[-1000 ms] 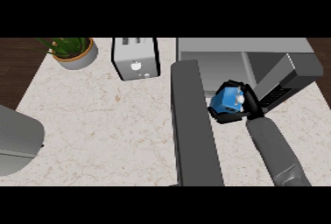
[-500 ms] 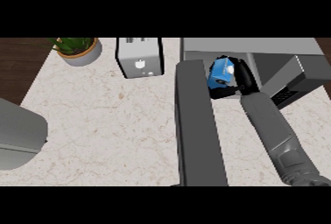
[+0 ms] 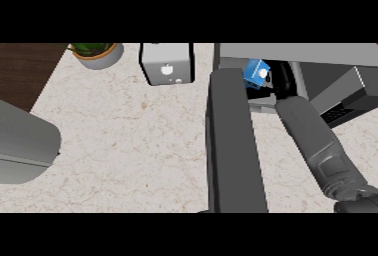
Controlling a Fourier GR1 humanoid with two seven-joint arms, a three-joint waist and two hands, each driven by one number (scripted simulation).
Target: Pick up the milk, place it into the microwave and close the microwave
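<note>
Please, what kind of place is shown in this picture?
Probably a kitchen: a speckled stone counter carries a toaster, a potted plant and an open microwave.

Counter (image 3: 133, 140): beige, marbled with faint brown veins. Milk carton (image 3: 256, 73): blue with a white mark. Microwave (image 3: 295, 52): grey body, dark grey door (image 3: 232, 150). Toaster (image 3: 167, 62): silver-grey. Plant (image 3: 94, 48): green leaves, grey pot. Right hand (image 3: 280, 82): black; forearm grey.
</note>
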